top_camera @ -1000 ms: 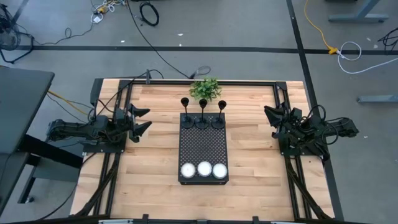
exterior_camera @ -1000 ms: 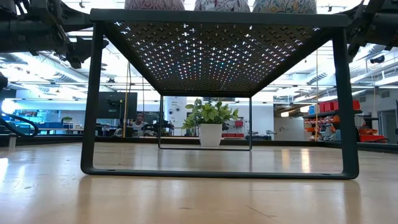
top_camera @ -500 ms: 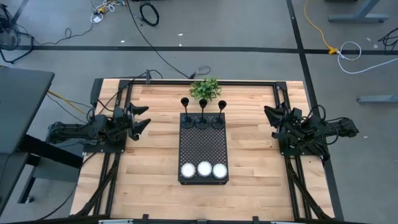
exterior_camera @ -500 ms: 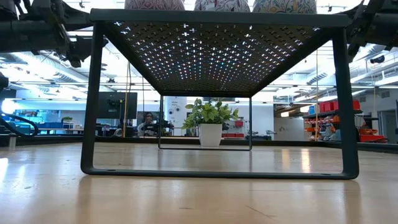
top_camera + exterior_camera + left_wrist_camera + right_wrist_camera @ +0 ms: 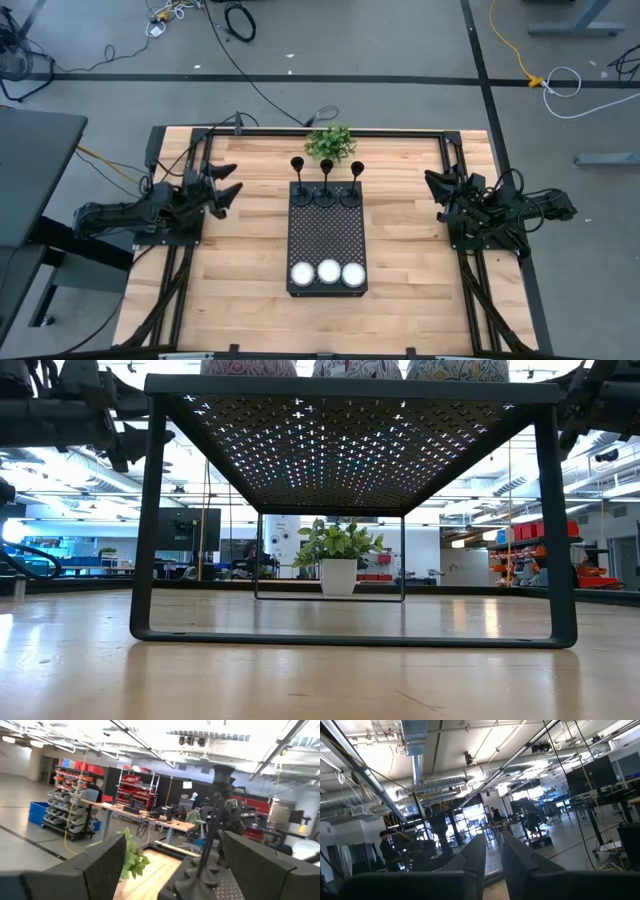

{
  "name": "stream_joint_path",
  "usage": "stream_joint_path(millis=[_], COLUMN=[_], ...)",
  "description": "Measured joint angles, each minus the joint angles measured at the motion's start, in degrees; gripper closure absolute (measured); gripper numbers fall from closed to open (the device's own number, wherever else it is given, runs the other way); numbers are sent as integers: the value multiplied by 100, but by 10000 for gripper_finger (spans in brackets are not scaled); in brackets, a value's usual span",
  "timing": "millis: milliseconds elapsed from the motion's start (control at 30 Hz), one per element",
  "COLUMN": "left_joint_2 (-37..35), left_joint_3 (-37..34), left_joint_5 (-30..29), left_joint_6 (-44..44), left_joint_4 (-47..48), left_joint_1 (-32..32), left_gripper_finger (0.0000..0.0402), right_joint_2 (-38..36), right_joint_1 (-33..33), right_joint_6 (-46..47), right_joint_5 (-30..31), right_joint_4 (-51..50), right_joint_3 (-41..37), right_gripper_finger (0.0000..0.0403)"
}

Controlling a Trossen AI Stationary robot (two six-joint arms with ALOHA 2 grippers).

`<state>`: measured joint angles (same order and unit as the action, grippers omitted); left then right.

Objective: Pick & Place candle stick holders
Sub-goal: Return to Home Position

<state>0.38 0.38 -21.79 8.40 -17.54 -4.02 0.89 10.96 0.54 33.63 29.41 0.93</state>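
Three black candle stick holders [image 5: 298,182] [image 5: 326,180] [image 5: 354,182] stand in a row on their round bases at the far end of a black perforated tray [image 5: 326,238]. One holder's stem and cup [image 5: 219,805] show in the left wrist view. My left gripper [image 5: 225,180] hangs open at the table's left side, pointing toward the holders and well short of them. Over the right side my right gripper [image 5: 432,188] is shut with only a narrow slit between its fingers [image 5: 492,842] and nothing in it.
Three white tealight candles [image 5: 328,271] lie at the tray's near end. A small potted plant [image 5: 330,143] stands just behind the holders at the far edge. The tray stands on legs [image 5: 148,520] above the wood. Bare table [image 5: 250,250] lies on both sides of it.
My left gripper has swung a little toward the table's far edge as its arm turned at the base, staying open. The right arm, the holders and the tray have not moved.
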Motion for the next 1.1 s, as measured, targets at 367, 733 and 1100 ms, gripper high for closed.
stream_joint_path(millis=[367, 733, 1100], left_joint_2=[-30, -30, -2], left_joint_3=[0, 0, 0], left_joint_5=[53, -229, -196], left_joint_6=[0, 0, 0], left_joint_4=[68, 69, 66], left_joint_1=[-545, 145, 239], left_gripper_finger=[71, 71, 71], right_joint_2=[0, 0, 0], right_joint_1=[0, -1, 0], right_joint_6=[2, 1, 0], right_joint_5=[0, 0, 0], right_joint_4=[0, 4, 7], right_joint_3=[0, 0, 0], right_gripper_finger=[346, 346, 346])
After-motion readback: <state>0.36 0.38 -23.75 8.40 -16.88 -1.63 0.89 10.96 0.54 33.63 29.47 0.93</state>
